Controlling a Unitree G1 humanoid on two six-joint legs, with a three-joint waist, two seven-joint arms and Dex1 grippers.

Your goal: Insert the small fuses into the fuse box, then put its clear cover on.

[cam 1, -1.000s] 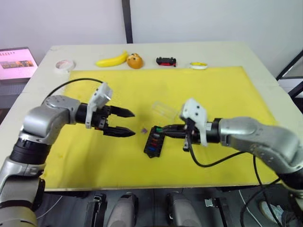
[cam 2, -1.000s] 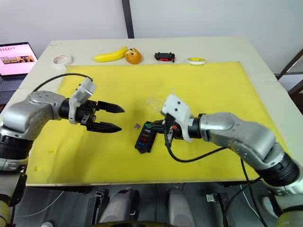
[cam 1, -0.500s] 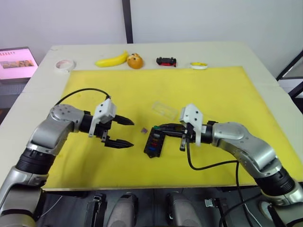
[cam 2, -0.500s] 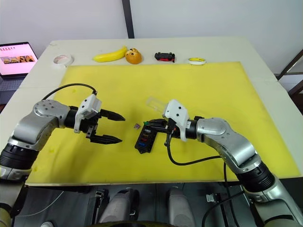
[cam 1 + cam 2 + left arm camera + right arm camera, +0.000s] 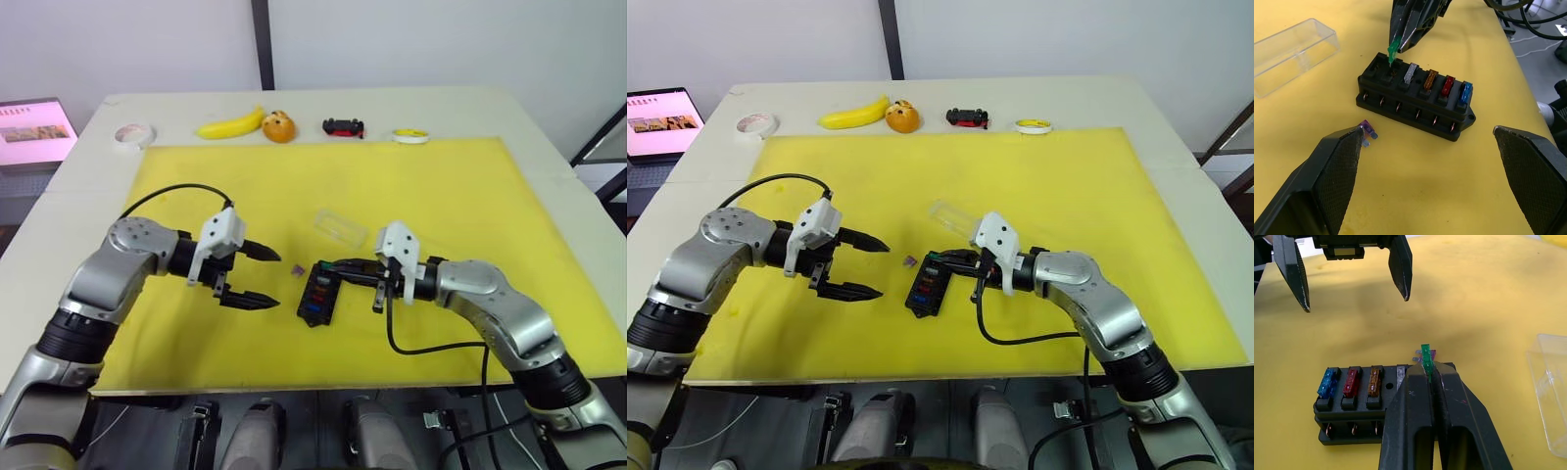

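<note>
- Since a second ago the left gripper (image 5: 252,277) has drawn in toward the fuse box (image 5: 317,292) and now hovers just beside it, jaws spread wide with nothing between them
- The right gripper (image 5: 1426,373) has stayed at the box's far end, its jaws pressed onto a green fuse (image 5: 1393,51) whose lower tip stands at the end slot
- No writing can be read on the box or fuses
- The fuse box is a black block near the middle of the yellow mat (image 5: 460,196), with blue, red, amber and grey fuses seated in one row
- A purple fuse (image 5: 1366,129) lies loose on the mat, just beside the box
- The clear cover (image 5: 339,227) lies apart from the box, toward the mat's far edge
</note>
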